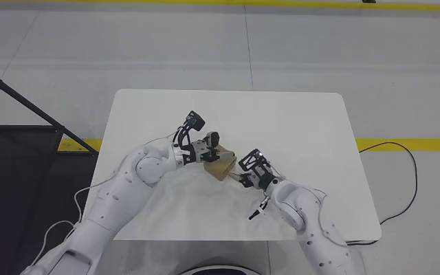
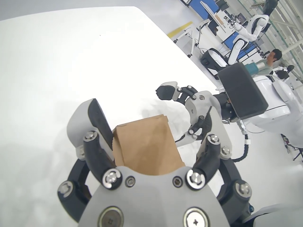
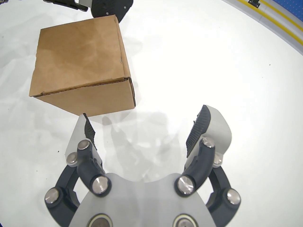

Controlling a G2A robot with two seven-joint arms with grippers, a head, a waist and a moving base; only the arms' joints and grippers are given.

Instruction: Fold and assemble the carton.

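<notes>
Left hand (image 2: 151, 119) wide, straddling brown carton (image 2: 146, 147), one finger touching; right hand (image 3: 144, 116) wide, empty, just beside it.

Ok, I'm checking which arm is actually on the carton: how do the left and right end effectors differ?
The left end effector straddles the carton and touches one of its sides; the right end effector has only bare table between its fingers. The left comes at the carton from one side; the right faces it from the opposite side, close beside it. Both stand open, well above the table.
</notes>
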